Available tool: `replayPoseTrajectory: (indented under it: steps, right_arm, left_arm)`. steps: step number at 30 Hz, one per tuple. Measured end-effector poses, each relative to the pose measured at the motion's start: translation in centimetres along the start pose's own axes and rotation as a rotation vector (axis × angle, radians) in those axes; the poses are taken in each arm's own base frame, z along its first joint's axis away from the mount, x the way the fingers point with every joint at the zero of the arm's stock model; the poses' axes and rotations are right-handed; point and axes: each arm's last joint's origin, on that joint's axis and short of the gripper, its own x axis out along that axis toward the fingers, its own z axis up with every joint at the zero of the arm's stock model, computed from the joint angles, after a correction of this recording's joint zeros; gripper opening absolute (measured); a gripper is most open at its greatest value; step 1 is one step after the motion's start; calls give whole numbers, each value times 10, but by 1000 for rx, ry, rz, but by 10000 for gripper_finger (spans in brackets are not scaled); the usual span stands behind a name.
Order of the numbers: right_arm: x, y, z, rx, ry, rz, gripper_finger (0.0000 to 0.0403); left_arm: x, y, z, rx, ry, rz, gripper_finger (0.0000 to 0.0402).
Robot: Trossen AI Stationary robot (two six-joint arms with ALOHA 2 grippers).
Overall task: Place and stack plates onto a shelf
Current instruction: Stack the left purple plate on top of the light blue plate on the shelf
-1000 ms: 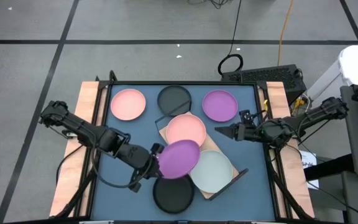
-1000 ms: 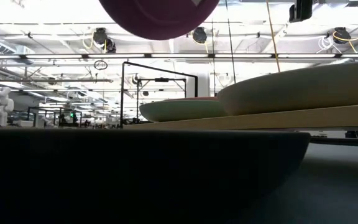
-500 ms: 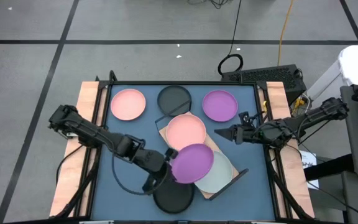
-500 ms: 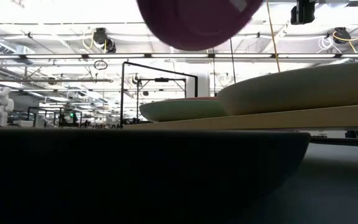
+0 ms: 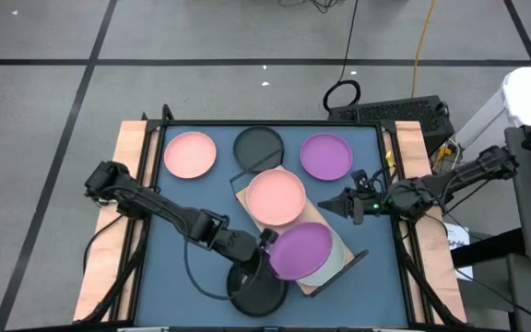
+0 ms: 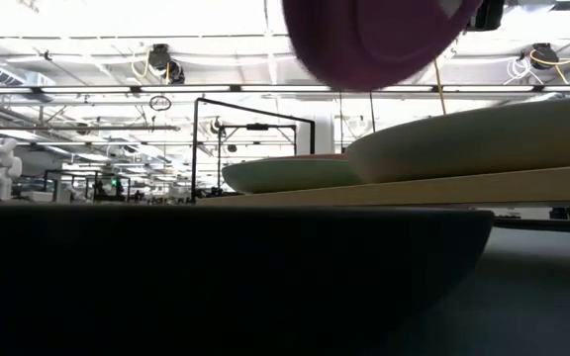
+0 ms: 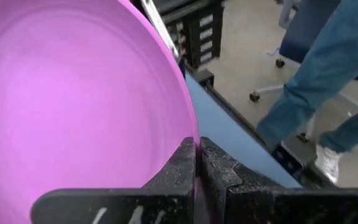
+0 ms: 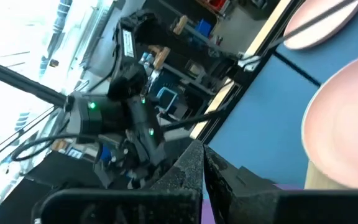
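Note:
My left gripper (image 5: 264, 242) is shut on a purple plate (image 5: 300, 250) and holds it in the air above the pale green plate (image 5: 332, 266) that lies on the shelf (image 5: 313, 284). A pink plate (image 5: 276, 195) also lies on the shelf's board. On the table rest a black plate (image 5: 256, 290) at the near edge and a pink plate (image 5: 189, 154), a black plate (image 5: 259, 145) and a purple plate (image 5: 326, 156) along the far side. My right gripper (image 5: 325, 205) is shut and hovers at the shelf's right side. My left gripper pinches the purple plate's rim (image 7: 190, 127) on the plate's left side, one finger (image 7: 178, 169) on the inner face and the other on the outer face. The fingers reach in from the table's left. The plate (image 6: 374, 40) is lifted clear, above the shelf's plates.
The shelf's black wire frame (image 5: 353, 261) rises at its near right end. In the low view the near black plate (image 6: 226, 267) fills the foreground before the shelf board (image 6: 414, 188). Wooden rails (image 5: 129, 166) border the table. A person's legs (image 7: 316, 93) stand beyond the table.
My left gripper has carried the purple plate toward the table's right, from above the near black plate to above the pale green plate on the shelf. The arm has stretched out with it. The gripper has stayed shut on the rim.

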Motion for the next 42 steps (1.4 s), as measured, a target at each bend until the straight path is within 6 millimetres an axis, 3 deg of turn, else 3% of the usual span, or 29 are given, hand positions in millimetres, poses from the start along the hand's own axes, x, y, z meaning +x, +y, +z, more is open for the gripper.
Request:
replayPoseTrajectory:
  steps: [13,24,31,42]
  right_arm:
    - [-10,4,9,-4,-67,17,0]
    - [-10,2,10,-5,-99,-6,0]
    - [-10,2,10,-7,-102,-5,0]
    - [-10,2,10,-11,-104,-6,0]
  left_arm:
    - [-9,21,1,59,0,22,17]
    - [32,24,-23,225,58,1,20]
    - [36,27,-28,309,122,108,20]
    - [58,20,-43,412,174,74,21]
